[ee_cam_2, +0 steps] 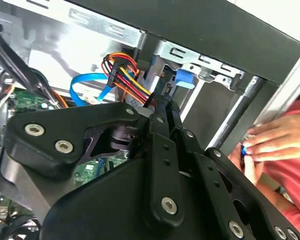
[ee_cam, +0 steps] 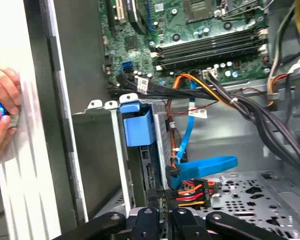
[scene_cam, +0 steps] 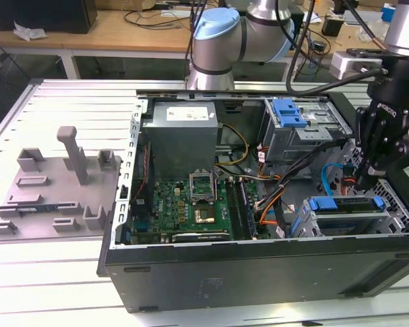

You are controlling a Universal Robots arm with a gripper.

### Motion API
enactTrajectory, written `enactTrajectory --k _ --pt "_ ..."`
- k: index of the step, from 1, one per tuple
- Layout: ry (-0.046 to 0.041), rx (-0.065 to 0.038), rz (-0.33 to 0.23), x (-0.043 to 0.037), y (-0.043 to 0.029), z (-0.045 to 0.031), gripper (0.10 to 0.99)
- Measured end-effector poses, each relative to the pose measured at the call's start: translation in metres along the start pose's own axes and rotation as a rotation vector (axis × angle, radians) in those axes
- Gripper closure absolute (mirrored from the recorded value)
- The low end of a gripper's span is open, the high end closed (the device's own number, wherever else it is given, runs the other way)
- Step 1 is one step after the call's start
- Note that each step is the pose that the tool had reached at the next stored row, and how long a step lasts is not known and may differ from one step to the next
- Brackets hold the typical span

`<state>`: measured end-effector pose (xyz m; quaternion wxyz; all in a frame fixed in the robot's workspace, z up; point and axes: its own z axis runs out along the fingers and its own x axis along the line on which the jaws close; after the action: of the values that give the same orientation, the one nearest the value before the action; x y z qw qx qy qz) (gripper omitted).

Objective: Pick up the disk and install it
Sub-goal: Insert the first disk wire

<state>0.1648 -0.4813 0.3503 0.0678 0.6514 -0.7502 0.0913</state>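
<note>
— What do you have, starting from the exterior view's left?

— I see a grey fixture plate [scene_cam: 54,184] on the table [scene_cam: 54,279], well apart from the work. Then comes the open case [scene_cam: 259,272], with the power supply [scene_cam: 180,133] beside the motherboard [scene_cam: 184,204].

— And the disk?

— The disk [scene_cam: 353,204] lies flat in the lower bay at the case's corner on the exterior view's right, with a blue rail at each end. In the first wrist view I see its blue rail end [ee_cam: 138,129] in the bay, with a blue cable [ee_cam: 205,165] near it.

— Jaws?

— My gripper [scene_cam: 362,178] hangs just above the disk. Its jaws are closed on a small black cable connector. I cannot tell whether it touches the disk. In the second wrist view, a hand [ee_cam_2: 270,145] outside the case wall holds a small blue piece [ee_cam_2: 244,149].
</note>
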Motion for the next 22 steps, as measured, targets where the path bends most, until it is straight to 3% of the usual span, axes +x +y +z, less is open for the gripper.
enactTrajectory --k 2,3,4,5,6,7,9,15,22 --pt "-0.0228 -0.003 0.000 0.0029 -0.0004 0.0005 0.918" --pt "-0.0526 -0.008 0.001 0.0067 -0.0009 0.0014 0.918" --pt "-0.0699 -0.010 0.001 0.0088 -0.0012 0.0017 0.918" --pt "-0.0814 -0.012 0.001 0.0101 -0.0014 0.0018 0.918" --pt "-0.1003 -0.014 0.002 0.0119 -0.0016 0.0020 0.918" --pt "-0.1068 -0.015 0.001 0.0126 -0.0017 0.0021 0.918" --pt "-0.1179 -0.016 -0.003 0.0143 -0.0020 0.0021 0.918" --pt "-0.1363 -0.016 -0.020 0.0186 -0.0026 0.0023 0.918" --pt "-0.1363 -0.017 -0.023 0.0204 -0.0053 0.0028 0.918"
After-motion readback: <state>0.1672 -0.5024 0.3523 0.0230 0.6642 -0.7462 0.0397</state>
